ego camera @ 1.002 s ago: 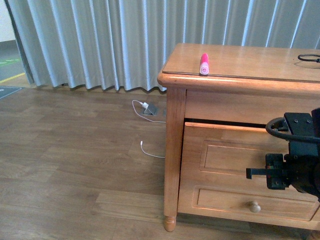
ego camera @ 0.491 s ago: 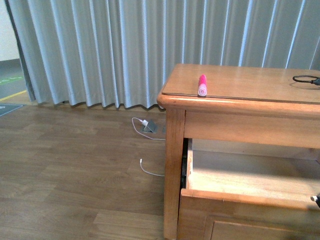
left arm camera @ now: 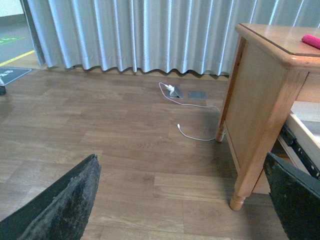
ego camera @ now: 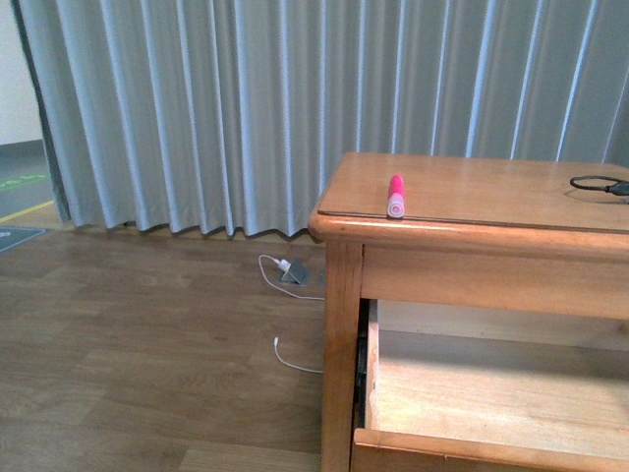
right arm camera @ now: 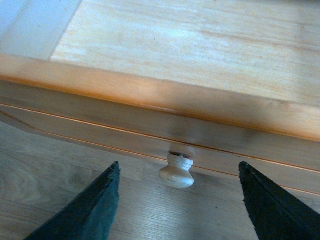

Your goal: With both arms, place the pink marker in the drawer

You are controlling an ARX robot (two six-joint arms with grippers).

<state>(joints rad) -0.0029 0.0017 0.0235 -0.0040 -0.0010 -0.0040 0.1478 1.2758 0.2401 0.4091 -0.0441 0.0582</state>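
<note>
The pink marker (ego camera: 396, 196) lies on the dresser top near its front left corner, cap end toward me; its tip also shows in the left wrist view (left arm camera: 311, 41). The drawer (ego camera: 491, 393) stands pulled out, its pale wood interior bare. In the right wrist view my right gripper (right arm camera: 179, 200) is open, its fingers apart on either side of the drawer's round pale knob (right arm camera: 177, 171) without touching it. My left gripper (left arm camera: 182, 200) is open and empty, low over the floor to the left of the dresser leg (left arm camera: 239, 197). Neither arm shows in the front view.
The wooden dresser (ego camera: 339, 324) stands on a wood floor before grey curtains (ego camera: 246, 98). A white cable and charger (ego camera: 285, 267) lie on the floor by the dresser's left side. A black cable (ego camera: 598, 184) lies on the dresser top at the right.
The drawer has gone from nearly shut to pulled wide open. The right arm has dropped out of the front view, and the view has shifted back and upward.
</note>
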